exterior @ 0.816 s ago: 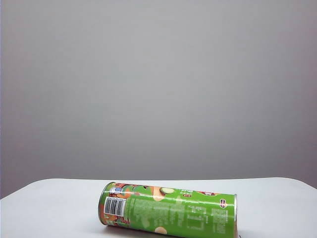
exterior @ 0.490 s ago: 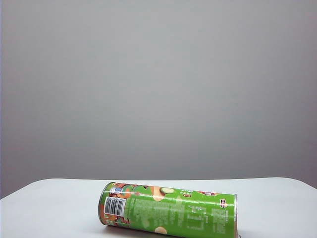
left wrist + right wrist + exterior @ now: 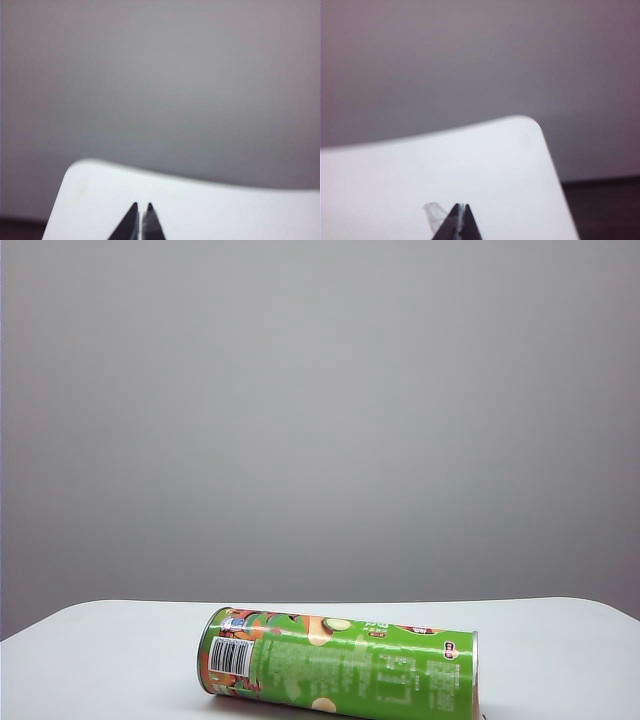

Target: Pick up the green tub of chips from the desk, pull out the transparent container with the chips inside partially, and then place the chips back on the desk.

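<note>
Grey wall [image 3: 320, 410] fills most of the exterior view, plain, no marks.

Worktop [image 3: 110, 660]: white, matte, rounded corners. Exterior view shows only its far strip along the lower edge of the picture. The left wrist view catches one rounded corner, the right wrist view the opposite one, with dark floor [image 3: 605, 210] past that edge.

Green tub of chips [image 3: 340, 665]: lying on its side on the worktop, near the front middle of the exterior view, long axis roughly across the picture with the right end a touch nearer the camera. Lower edge cut off by the picture. Body bright green, glossy. White barcode label [image 3: 231, 657] close to the left end, orange-red graphics beside it at that end, pale chip pictures along the top and lower side, pale lettering across the middle. Silver rim at each end. Ends not facing the camera, so can't tell if it's closed or what's inside. Nothing touches it.

Left pincer [image 3: 141, 212]: only the dark fingertips show, pressed together, holding nothing, over bare worktop near its corner. Tub not in that view.

Right pincer [image 3: 460, 212]: dark tips pressed together too, nothing gripped, over bare worktop. Small translucent whitish scrap [image 3: 436, 216] sits just beside the tips; blurred, can't tell what it is or whether it touches them.

Neither arm appears in the exterior view.
</note>
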Controlling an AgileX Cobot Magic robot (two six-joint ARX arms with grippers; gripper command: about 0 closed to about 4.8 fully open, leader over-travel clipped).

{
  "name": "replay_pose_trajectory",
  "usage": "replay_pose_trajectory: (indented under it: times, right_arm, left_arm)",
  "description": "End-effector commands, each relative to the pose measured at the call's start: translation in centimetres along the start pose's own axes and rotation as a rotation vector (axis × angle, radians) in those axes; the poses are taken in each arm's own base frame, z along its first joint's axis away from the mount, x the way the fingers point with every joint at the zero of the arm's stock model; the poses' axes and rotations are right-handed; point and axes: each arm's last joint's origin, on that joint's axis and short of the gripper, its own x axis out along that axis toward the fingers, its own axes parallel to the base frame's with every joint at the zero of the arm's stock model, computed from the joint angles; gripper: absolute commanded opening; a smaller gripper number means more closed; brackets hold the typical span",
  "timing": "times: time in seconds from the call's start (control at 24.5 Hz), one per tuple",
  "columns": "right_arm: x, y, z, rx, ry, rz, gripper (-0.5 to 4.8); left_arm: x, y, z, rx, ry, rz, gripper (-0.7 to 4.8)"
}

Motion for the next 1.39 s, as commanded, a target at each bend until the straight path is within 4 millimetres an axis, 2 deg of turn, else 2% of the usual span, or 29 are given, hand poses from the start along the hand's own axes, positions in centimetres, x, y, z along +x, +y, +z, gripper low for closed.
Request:
replay_pose_trajectory:
  times: [0.04,0.16,0.2,0.37,0.49,0.61,0.78,0.82,0.98,1.1,1.22,1.39]
  right_arm:
    - [0.0,0.4,0.9,0.038,-0.089,0.098,-0.06]
    - [-0.1,0.5,1.2,0.039,-0.11,0.107,-0.06]
    - [-0.1,0.5,1.2,0.039,-0.109,0.103,-0.06]
    - [-0.2,0.6,1.6,0.04,-0.106,0.098,-0.06]
    - [-0.7,0.6,2.6,0.038,-0.094,0.068,-0.06]
    - [-1.3,1.1,4.9,0.037,-0.097,0.064,-0.06]
    - [-1.5,1.5,6.9,0.037,-0.099,0.065,-0.06]
    - [-1.4,1.7,7.8,0.036,-0.094,0.064,-0.06]
    - [-1.0,2.4,9.7,0.029,-0.051,0.118,-0.06]
    - [-0.5,2.9,10.9,0.015,0.024,0.175,-0.06]
    - [0.6,3.7,11.7,-0.047,0.2,0.284,-0.06]
    - [1.9,4.0,11.4,-0.063,0.326,0.329,-0.06]
  left_arm:
    - [-0.5,-0.6,2.7,0.002,-0.109,0.027,-0.06]
    - [-0.8,-1.2,5.0,0.029,-0.16,0.047,-0.06]
    - [-0.8,-1.5,6.3,0.08,-0.159,0.041,-0.06]
    - [0.5,-2.1,8.7,0.215,-0.068,-0.004,-0.06]
    - [2.3,-2.3,10.0,0.321,0.008,-0.078,-0.06]
    - [6.1,-2.5,11.7,0.438,0.115,-0.287,-0.06]
    - [9.4,-2.1,12.5,0.518,0.199,-0.316,-0.06]
    - [11.3,-1.8,12.8,0.512,0.248,-0.318,-0.06]
    - [14.3,-1.8,13.5,0.496,0.359,-0.349,-0.06]
    - [15.9,-2.9,13.4,0.593,0.414,-0.434,-0.06]
    - [16.9,-5.3,12.1,0.838,0.431,-0.621,-0.06]
    - [17.3,-7.5,10.4,0.991,0.443,-0.737,-0.05]
